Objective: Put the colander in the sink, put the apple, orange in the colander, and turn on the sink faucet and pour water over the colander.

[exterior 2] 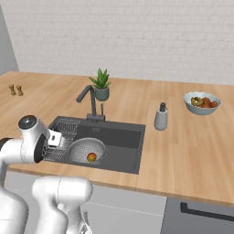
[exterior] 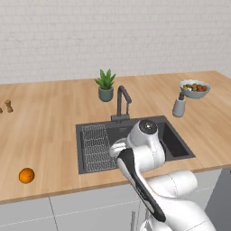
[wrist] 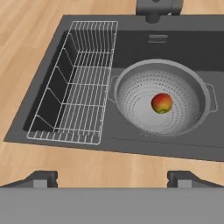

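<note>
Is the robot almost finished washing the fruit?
About halfway. The colander sits in the sink with the apple inside. The end effector is open and empty above the counter edge. The orange waits on the counter, and the faucet runs no water.

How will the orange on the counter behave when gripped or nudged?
The orange is round and lies loose on flat wood, so a nudge would probably roll it. Its plain skin may slip between narrow fingers; grip across its middle. It looks small and probably light, and the open gripper should span it.
</note>
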